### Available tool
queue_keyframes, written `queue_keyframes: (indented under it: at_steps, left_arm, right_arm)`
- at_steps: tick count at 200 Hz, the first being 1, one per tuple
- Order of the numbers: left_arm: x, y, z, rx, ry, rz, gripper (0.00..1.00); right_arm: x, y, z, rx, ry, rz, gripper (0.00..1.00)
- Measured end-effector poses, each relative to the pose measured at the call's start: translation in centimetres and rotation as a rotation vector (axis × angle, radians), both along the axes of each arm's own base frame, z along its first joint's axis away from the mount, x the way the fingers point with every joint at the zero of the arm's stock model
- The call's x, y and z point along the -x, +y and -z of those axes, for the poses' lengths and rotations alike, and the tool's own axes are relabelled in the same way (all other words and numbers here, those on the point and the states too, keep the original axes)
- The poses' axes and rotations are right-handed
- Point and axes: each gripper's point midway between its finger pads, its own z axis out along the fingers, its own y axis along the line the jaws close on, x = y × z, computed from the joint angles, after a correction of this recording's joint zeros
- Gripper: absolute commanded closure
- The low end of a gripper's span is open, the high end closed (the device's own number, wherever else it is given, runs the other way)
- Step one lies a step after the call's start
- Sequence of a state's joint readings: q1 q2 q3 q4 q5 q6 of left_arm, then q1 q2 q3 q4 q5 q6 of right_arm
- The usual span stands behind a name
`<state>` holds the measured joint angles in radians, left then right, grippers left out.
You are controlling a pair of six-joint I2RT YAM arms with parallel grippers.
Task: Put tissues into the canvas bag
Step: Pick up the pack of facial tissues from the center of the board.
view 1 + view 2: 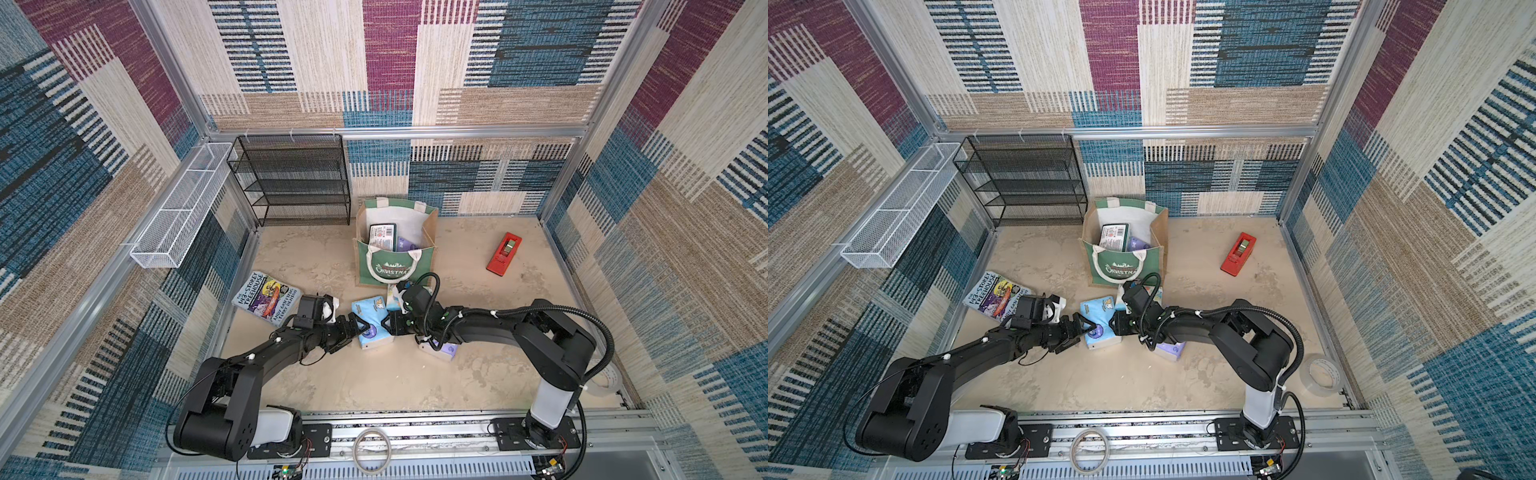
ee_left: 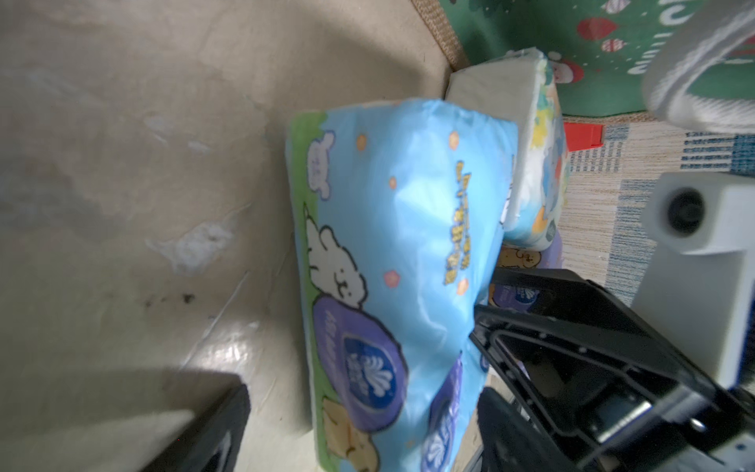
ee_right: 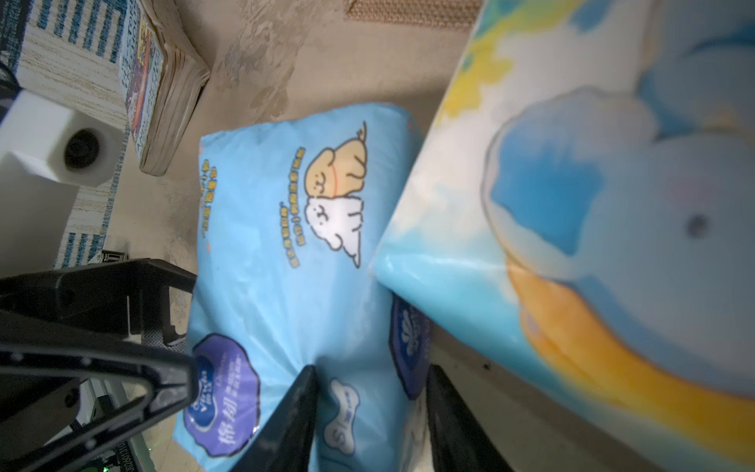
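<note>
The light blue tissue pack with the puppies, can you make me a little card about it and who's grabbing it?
thing: light blue tissue pack
where: on the tabletop, in front of the canvas bag, not inside
left gripper: open, at one side of the pack
right gripper: fingers either side of the opposite end; grip unclear
neighbour: elephant pack, right beside it
already in bag: green-and-white pack, lilac pack

The left arm (image 1: 257, 365) and right arm (image 1: 552, 336) are matte black, boxy yet rounded, each with a white segment above its base. A ribbed black hose (image 1: 598, 322) loops along the right arm — small white clips dot both. The left gripper (image 1: 357, 333) has hollow triangular black fingers (image 3: 102, 363).
</note>
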<state>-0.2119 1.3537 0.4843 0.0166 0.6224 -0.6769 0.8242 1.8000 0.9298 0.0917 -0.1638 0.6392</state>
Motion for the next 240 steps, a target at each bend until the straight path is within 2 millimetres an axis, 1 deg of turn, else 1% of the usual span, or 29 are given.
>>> queue_keyframes:
  at_steps: [23, 78, 131, 207, 240]
  left_arm:
    - [-0.1, -0.3, 0.0, 0.026, -0.012, 0.007, 0.10]
    - [-0.7, -1.1, -0.1, 0.108, -0.023, -0.012, 0.14]
    - [-1.3, -1.8, 0.0, 0.186, -0.016, -0.035, 0.24]
    - [-2.3, -2.5, -1.1, 0.245, -0.065, -0.052, 0.34]
    - [-2.6, -2.8, -1.3, 0.261, -0.083, -0.052, 0.37]
  right_arm:
    - [0.0, -0.3, 0.2, -0.019, 0.013, 0.008, 0.56]
    - [0.0, -0.2, 0.1, -0.039, 0.019, 0.012, 0.56]
    - [0.1, -0.2, 0.2, -0.051, 0.018, 0.012, 0.56]
    - [0.3, -0.1, 0.0, -0.071, 0.019, 0.003, 0.56]
    - [0.4, 0.0, -0.1, -0.078, 0.021, -0.004, 0.56]
